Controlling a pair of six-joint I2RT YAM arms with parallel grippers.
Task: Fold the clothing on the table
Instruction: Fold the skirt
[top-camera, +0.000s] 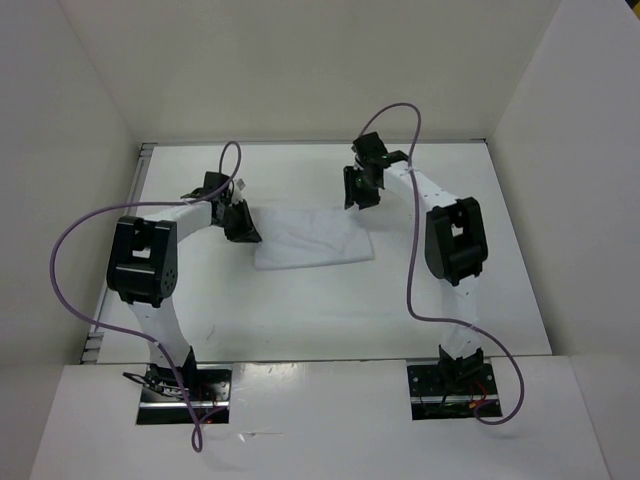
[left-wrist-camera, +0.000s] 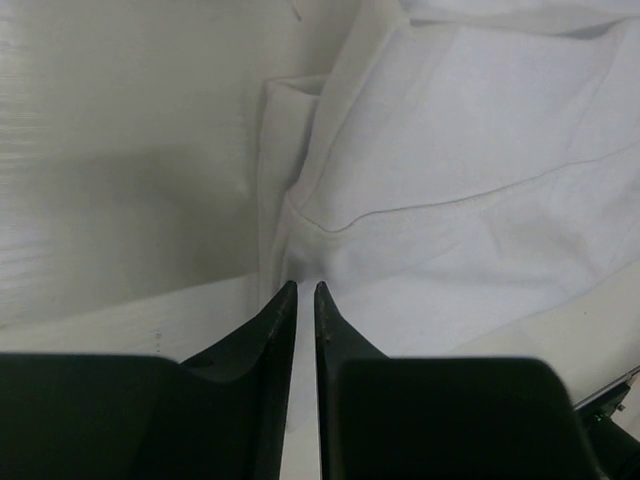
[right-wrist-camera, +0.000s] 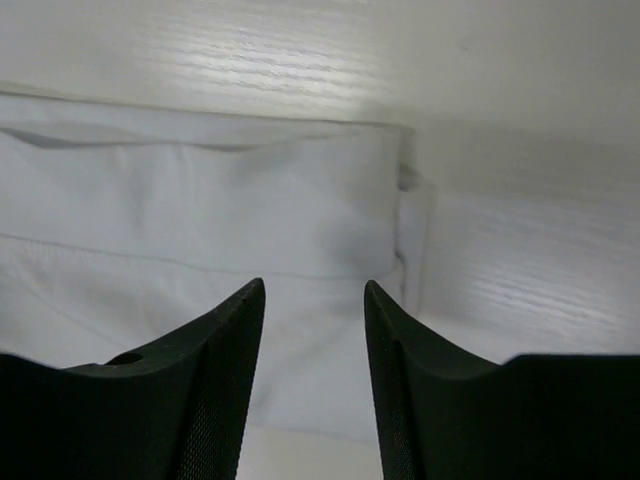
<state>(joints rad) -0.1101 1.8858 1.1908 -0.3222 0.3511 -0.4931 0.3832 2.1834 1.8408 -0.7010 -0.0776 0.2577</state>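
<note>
Wrinkly white fabric garment (top-camera: 312, 240) between both grippers, long axis left–right; left gripper (left-wrist-camera: 306, 288) near-closed at edge, grasp unclear; right gripper (right-wrist-camera: 312, 285) released.

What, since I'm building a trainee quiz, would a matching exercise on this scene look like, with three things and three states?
Things:
1. left gripper
2. right gripper
3. clothing

States:
A. jaws wide apart
B. white, lying flat
C. jaws only a narrow slit apart

Pairs: 1-C, 2-A, 3-B
</note>
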